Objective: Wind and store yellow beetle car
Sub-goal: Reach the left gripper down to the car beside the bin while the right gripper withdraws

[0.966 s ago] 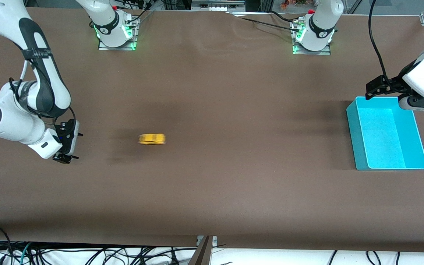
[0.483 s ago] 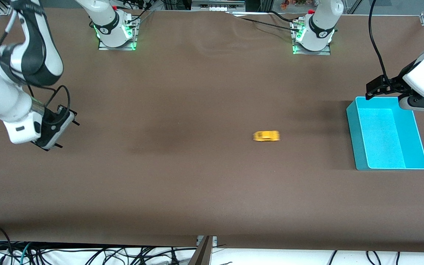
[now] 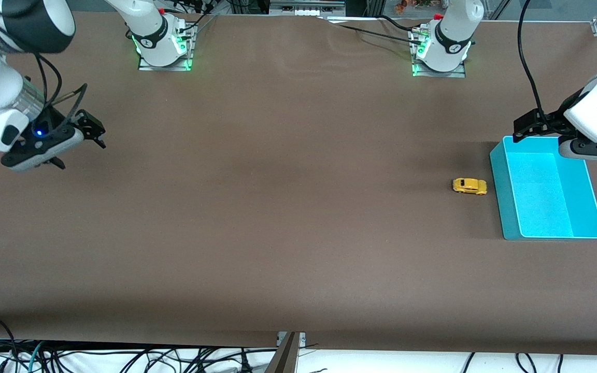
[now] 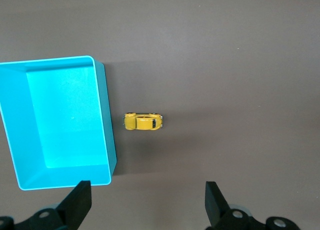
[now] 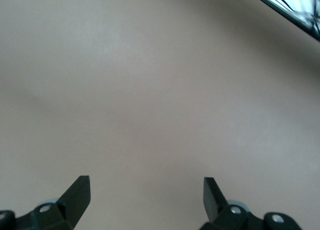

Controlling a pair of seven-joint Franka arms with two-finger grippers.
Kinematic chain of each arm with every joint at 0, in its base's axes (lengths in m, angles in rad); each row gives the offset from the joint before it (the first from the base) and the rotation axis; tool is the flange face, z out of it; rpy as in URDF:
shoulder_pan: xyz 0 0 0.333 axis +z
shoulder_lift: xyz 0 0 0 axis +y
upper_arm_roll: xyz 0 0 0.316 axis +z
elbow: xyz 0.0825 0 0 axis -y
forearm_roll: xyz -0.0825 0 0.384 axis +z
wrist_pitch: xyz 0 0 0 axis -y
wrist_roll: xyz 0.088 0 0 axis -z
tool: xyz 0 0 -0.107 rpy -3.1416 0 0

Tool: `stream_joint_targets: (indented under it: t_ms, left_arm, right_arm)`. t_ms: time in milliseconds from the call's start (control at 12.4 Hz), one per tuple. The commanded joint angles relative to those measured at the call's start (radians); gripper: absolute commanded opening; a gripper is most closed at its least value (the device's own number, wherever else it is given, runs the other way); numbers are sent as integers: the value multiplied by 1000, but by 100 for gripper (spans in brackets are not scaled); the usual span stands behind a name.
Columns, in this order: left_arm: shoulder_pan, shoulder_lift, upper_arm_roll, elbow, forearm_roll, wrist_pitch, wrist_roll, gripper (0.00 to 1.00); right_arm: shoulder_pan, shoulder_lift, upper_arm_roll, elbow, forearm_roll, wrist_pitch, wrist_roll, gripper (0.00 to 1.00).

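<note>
Brown table (image 3: 278, 207) — yellow beetle car (image 3: 469, 186) beside cyan bin (image 3: 506, 207).

Yellow, cyan, brown
Bright yellow beetle car (image 3: 469, 186) with dark windows beside the cyan bin (image 3: 501, 197), on a plain brown worktop (image 3: 278, 233).

A robot lab: two arm bases (image 3: 162, 39) bolted on a brown table (image 3: 278, 233) (wires (image 3: 122, 357) hang below).

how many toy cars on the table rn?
1. The yellow beetle car sits on the table beside the cyan bin, toward the left arm's end, outside it. None seen inside the bin.
</note>
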Motion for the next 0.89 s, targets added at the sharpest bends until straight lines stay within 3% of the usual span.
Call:
stream_joint_targets:
  t_ms: [0,161,564,805]
  left_arm:
    - [-13,31,-8,31,-19,-20,8,100]
    - [-56,64,-42,32,-17,-17,17,100]
    - [-88,198,-51,14,-17,15,431,100]
    - [-81,195,-51,-172,-3,177,684,100]
  right_arm:
    - [10,-38,-3,-26,-1,-18,198,100]
    - [11,-57,-3,-28,8,-44,286,100]
    - [25,-118,-1,-22,35,-200,459,100]
    - [28,-123,-1,-2,54,-231,505,100]
